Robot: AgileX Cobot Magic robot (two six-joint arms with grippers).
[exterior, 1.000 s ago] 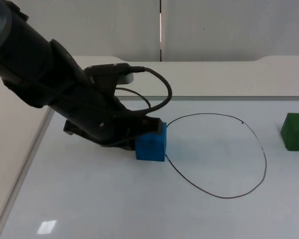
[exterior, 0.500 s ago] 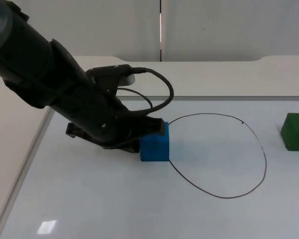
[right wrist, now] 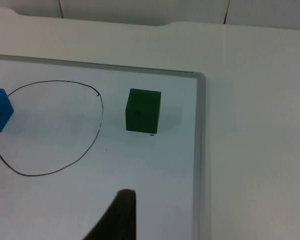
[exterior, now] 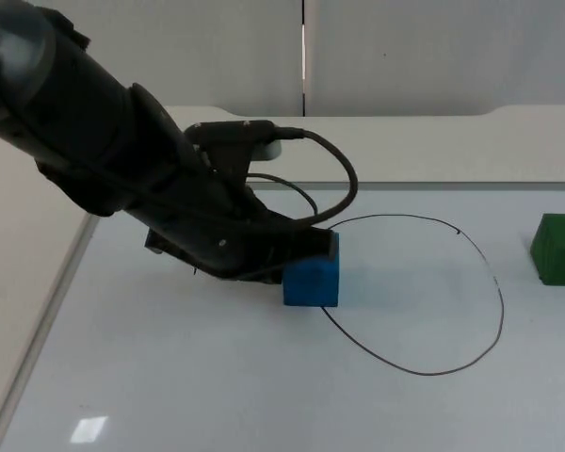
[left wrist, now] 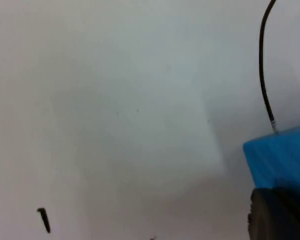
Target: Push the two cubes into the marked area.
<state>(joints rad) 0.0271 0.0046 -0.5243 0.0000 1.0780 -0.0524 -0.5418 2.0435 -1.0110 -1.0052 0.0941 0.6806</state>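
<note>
Left tool (exterior: 301, 252) presses against blue cube (exterior: 312, 281).

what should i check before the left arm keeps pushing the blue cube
1. Left claw against the blue cube: ok, it sits right behind the cube.
2. Blue cube inside the marked outline: not ok, it straddles the outline's near edge.
3. Path ahead of the blue cube: ok, bare board inside the outline.
4. Green cube inside the outline: not ok, it sits outside, between the outline and the board's edge.
5. Right claw out of the way: ok, it waits above the board, apart from both cubes.
6. Left claw fingers open or shut: shut.
</note>
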